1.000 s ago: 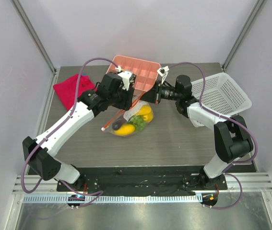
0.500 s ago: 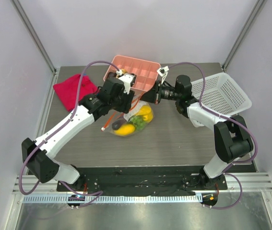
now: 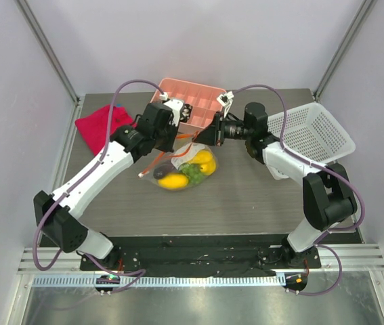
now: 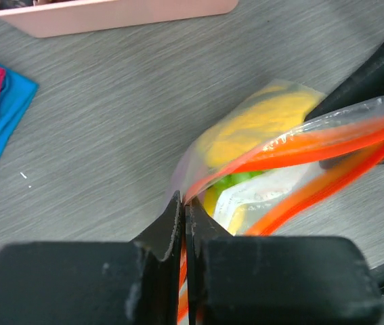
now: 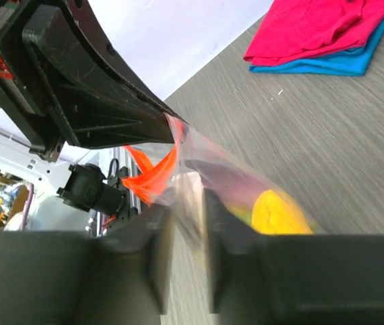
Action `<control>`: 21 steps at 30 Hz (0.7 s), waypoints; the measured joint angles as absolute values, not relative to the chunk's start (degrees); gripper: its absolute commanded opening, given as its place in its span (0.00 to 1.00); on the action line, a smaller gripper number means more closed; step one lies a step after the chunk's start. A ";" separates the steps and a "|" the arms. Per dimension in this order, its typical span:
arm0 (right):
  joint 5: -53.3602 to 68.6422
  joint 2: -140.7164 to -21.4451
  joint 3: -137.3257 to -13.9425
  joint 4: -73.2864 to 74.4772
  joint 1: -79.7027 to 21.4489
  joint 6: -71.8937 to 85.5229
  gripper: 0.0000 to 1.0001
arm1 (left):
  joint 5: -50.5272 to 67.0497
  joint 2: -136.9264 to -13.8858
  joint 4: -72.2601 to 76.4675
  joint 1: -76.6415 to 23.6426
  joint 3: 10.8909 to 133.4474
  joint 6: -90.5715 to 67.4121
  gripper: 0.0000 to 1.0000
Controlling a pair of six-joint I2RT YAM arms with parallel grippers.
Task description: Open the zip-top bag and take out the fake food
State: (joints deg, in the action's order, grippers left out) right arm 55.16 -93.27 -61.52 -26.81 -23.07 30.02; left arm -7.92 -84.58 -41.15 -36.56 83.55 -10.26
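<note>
At the left of the table (image 3: 246, 203) you have the red cloth (image 3: 100, 127) lying flat, with a blue layer showing under its edge in the left wrist view. Just right of it your left gripper (image 4: 183, 215) has its fingers pressed together on the zip-top bag (image 3: 177, 170) — they pinch one lip partway along the orange zipper strip (image 4: 313, 141). Behind both grippers sits the pink compartment tray (image 3: 202, 91), against the far edge.

The bag hangs between your two grippers near the middle of the table, its mouth drawn up and its lower part resting on the surface. The two zipper strips run apart from each other, so the mouth gapes. The fake food (image 3: 193, 168) is inside: yellow pieces, something green, and a dark purple piece at the left end.

Your right gripper (image 5: 186, 223) faces the left one, its fingers slightly open at clear film from the opposite lip — that view is blurred. Farther right, the white basket (image 3: 320, 135) stands at the table's edge.
</note>
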 measured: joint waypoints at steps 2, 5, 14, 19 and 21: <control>54.46 -93.27 -63.46 -23.51 -23.62 28.49 0.50 | -7.97 -84.49 -41.93 -36.34 84.25 -11.16 0.00; 50.09 -93.27 -67.13 -15.77 -24.73 26.13 0.54 | -7.42 -83.31 -43.20 -36.29 84.29 -14.17 0.00; 25.39 -91.22 -75.48 13.08 -27.27 22.13 0.70 | 0.64 -76.58 -38.28 -36.25 80.79 -28.34 0.00; 14.76 -83.09 -70.81 23.16 -26.92 20.34 0.70 | 4.80 -78.00 -31.97 -36.40 74.89 -34.04 0.00; 13.26 -79.92 -69.82 25.41 -26.85 20.32 0.70 | 6.20 -79.55 -29.71 -36.71 73.49 -35.48 0.00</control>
State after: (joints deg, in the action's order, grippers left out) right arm 13.26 -79.92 -69.82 25.41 -26.85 20.32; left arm 6.20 -79.55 -29.71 -36.71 73.49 -35.48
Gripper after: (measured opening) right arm 0.701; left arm 0.004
